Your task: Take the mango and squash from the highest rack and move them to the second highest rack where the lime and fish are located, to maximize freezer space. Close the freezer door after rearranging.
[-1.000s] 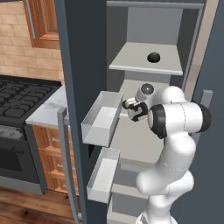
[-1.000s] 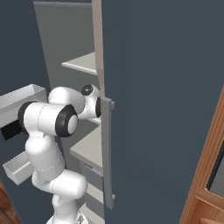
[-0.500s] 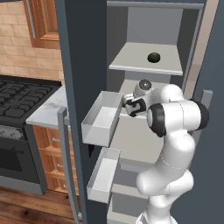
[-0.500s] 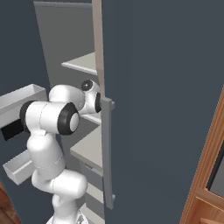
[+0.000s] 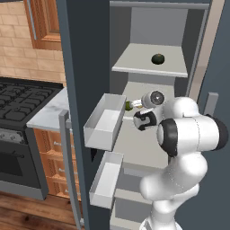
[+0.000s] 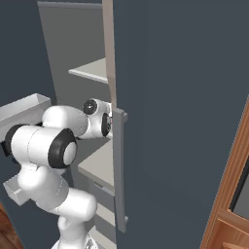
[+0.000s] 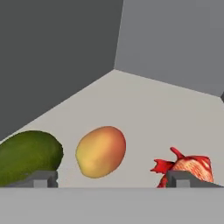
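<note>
Hand view showed the small yellow-orange mango point(image 7: 101, 151) lying on the pale grey second shelf point(image 7: 144, 109), between the olive-green lime point(image 7: 27, 156) and red-orange fish point(image 7: 190, 168), beyond the gripper point(image 7: 111, 178), fingers spread apart and empty. The near-black round squash point(image 5: 157, 59) sat on the top rack point(image 5: 139, 67), awaiting its move.

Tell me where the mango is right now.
In the hand view the mango lies on the pale shelf, between the lime and the fish.
</note>
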Controlling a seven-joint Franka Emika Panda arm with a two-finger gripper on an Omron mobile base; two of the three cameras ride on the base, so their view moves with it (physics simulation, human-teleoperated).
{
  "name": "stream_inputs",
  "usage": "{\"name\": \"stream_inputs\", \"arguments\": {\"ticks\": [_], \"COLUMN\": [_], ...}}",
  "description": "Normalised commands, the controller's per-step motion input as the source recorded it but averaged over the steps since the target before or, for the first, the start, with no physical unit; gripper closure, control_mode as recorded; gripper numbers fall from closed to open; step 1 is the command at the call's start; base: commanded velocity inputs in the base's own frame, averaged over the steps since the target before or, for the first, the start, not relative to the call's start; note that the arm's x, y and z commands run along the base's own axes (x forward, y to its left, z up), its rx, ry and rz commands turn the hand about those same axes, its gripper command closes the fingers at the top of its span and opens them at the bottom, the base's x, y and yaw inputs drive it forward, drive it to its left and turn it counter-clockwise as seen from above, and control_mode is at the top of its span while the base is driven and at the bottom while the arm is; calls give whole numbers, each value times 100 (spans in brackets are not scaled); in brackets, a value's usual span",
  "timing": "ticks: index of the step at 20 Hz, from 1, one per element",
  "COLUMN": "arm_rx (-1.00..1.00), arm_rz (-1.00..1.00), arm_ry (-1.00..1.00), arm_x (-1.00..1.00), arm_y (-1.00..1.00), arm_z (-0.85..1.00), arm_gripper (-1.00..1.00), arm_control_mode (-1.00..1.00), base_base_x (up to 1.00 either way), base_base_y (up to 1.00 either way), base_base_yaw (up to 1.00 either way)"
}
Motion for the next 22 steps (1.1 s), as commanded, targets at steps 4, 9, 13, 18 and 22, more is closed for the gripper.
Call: {"name": "stream_inputs", "arguments": {"ticks": [4,9,13,18,22], "arm_rx": [0,0,0,0,0], "arm_rz": [-5,-7,-1,0,-4], "arm_ry": [-1,-4,0,0,0], "arm_x": [-49,-53,-76,-87,-60], "arm_y": [35,19,16,5,0], "arm_z": [71,84,52,55,91], "arm_gripper": [-100,-100,-100,-100,-100], "arm_control_mode": [-100,-100,-100,-100,-100], "base_base_x": [0,0,0,0,0], "base_base_y": [0,0,0,0,0], "base_base_yaw": [0,0,0,0,0]}}
